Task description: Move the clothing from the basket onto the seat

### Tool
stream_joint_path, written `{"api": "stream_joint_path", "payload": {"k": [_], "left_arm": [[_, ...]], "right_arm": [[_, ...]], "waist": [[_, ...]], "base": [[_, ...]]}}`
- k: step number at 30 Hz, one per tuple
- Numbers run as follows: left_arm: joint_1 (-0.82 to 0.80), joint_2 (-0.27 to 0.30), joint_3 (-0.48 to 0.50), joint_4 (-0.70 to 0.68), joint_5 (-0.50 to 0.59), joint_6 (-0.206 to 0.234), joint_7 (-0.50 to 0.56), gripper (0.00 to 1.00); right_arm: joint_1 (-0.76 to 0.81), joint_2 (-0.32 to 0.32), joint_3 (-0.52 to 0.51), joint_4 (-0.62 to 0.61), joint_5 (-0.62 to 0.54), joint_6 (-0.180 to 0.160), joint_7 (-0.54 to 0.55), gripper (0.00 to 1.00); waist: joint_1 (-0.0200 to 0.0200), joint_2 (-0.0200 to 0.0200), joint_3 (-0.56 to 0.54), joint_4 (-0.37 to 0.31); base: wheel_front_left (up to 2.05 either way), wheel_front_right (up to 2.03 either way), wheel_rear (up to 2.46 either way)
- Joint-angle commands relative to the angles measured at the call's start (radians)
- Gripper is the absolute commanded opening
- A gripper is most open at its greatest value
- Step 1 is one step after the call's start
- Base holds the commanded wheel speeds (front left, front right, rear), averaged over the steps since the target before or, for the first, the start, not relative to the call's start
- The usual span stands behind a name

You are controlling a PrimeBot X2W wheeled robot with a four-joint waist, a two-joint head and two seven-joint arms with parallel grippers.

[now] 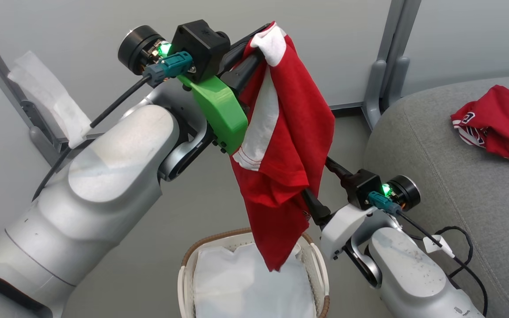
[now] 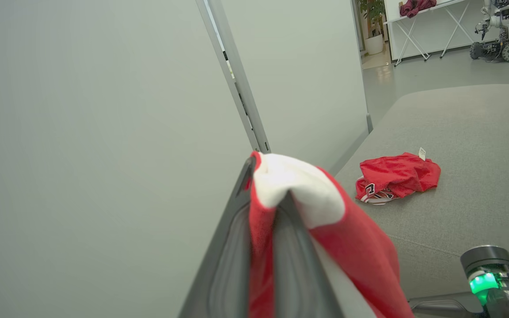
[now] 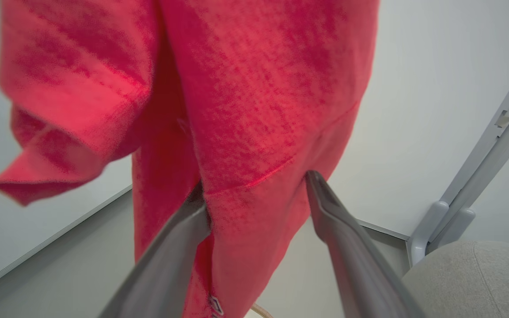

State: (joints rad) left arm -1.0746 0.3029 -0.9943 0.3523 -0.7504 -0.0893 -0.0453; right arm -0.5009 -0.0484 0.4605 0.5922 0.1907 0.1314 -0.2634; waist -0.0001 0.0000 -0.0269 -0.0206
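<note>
Fabric of the red white-trimmed garment hung from the left hand, which pinched its white band, and the lowest corner dangled over the white liner sheet in the basket. The right hand was spread wide, one finger at each side of the hanging cloth lower down. The lettered red garment lay crumpled on the grey seat, well apart from the basket.
</note>
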Motion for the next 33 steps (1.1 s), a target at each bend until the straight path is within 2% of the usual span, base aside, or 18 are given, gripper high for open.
{"api": "stream_joint_path", "payload": {"k": [1, 4, 5, 6, 8, 21, 22, 23, 24, 33], "left_arm": [[-0.015, -0.001, 0.0, -0.007, -0.01, -0.005, -0.004, 0.0], [-0.012, -0.003, -0.006, -0.013, -0.012, -0.007, -0.006, 0.0], [-0.008, -0.001, -0.007, -0.015, -0.014, -0.007, -0.008, 0.0], [0.0, 0.005, -0.008, -0.016, -0.015, -0.007, -0.008, 0.0], [0.016, 0.015, -0.01, -0.014, -0.018, -0.005, -0.01, 0.0], [0.121, 0.077, -0.003, 0.022, -0.045, 0.024, -0.04, 0.0], [0.132, 0.081, -0.003, 0.024, -0.044, 0.029, -0.05, 0.09], [0.145, 0.084, -0.002, 0.026, -0.045, 0.033, -0.06, 0.49], [0.156, 0.085, -0.003, 0.028, -0.046, 0.039, -0.067, 1.0], [0.28, 0.083, -0.007, 0.057, -0.076, 0.068, -0.136, 1.0]], "right_arm": [[-0.011, -0.004, 0.0, 0.006, 0.009, -0.001, -0.002, 1.0], [-0.024, -0.004, -0.011, -0.007, 0.013, -0.001, -0.002, 1.0], [-0.023, -0.004, -0.015, -0.012, 0.01, -0.001, -0.002, 0.72], [-0.019, -0.004, -0.016, -0.017, 0.007, -0.001, -0.002, 0.38], [-0.014, -0.004, -0.023, -0.027, 0.003, -0.001, -0.002, 0.0], [-0.001, -0.004, -0.081, -0.079, -0.002, -0.001, -0.002, 0.0], [-0.002, -0.004, -0.085, -0.082, -0.003, -0.001, -0.002, 0.0], [-0.003, -0.004, -0.091, -0.086, -0.006, -0.001, -0.002, 0.0], [-0.005, -0.004, -0.098, -0.088, -0.009, -0.001, -0.002, 0.0], [-0.016, -0.004, -0.189, -0.105, -0.06, -0.001, -0.002, 0.0]], "waist": [[0.0001, 0.0, -0.002, 0.009], [0.0001, 0.0, -0.004, 0.019], [0.0001, 0.0, -0.004, 0.02], [0.0001, 0.0, -0.005, 0.021], [0.0001, 0.0, -0.006, 0.021], [0.0001, 0.0, -0.003, -0.009], [0.0001, 0.0, -0.003, -0.011], [0.0001, 0.0, -0.002, -0.014], [0.0001, 0.0, -0.001, -0.016], [0.0001, 0.0, 0.012, -0.038]], "base": [[0.0, 0.0, 0.0], [0.0, 0.0, 0.0], [0.0, 0.0, 0.0], [0.0, 0.0, 0.0], [0.0, 0.0, 0.0], [0.0, 0.0, 0.0], [0.0, 0.0, 0.0], [0.0, 0.0, 0.0], [0.0, 0.0, 0.0], [0.0, 0.0, 0.0]]}}
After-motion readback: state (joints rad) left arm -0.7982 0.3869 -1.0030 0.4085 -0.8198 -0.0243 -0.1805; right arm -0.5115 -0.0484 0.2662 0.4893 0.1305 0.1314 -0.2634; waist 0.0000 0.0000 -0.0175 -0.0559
